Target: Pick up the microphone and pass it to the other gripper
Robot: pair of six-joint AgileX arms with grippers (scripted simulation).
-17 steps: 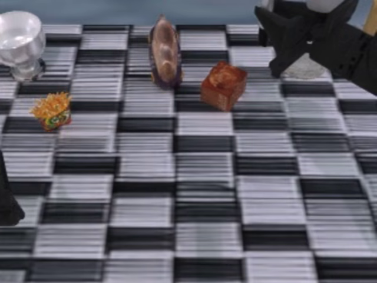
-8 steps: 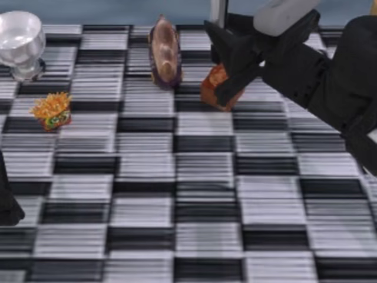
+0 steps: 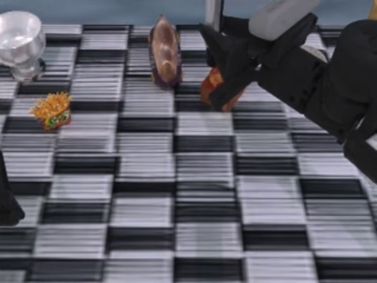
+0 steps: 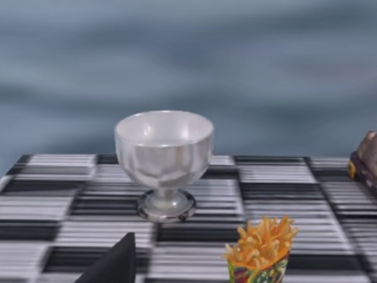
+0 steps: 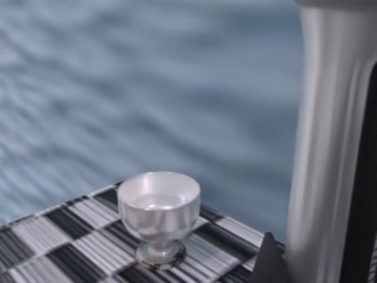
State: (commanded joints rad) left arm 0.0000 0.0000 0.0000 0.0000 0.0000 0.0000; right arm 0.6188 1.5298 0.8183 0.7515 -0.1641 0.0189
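My right gripper (image 3: 213,65) hangs high over the far middle of the table and points left, above the brown cube (image 3: 210,87). It is shut on the microphone (image 3: 213,13), whose silver-grey body rises upright from the fingers and runs out of the top view. In the right wrist view the microphone (image 5: 330,147) fills the side as a tall silver column, next to one dark fingertip (image 5: 268,260). My left gripper (image 3: 7,203) stays parked at the table's left edge. It is open, and only one of its fingers (image 4: 118,262) shows in the left wrist view.
A white footed bowl (image 3: 20,40) stands at the far left corner. A box of fries (image 3: 52,111) sits in front of it. A brown oblong object (image 3: 165,52) lies at the far middle, left of the cube. The right arm (image 3: 330,88) covers the far right.
The right arm swung from the far right corner leftward and upward to above the cube, then crept slightly further left. The grey disc it was over is now covered. The left arm is unmoved.
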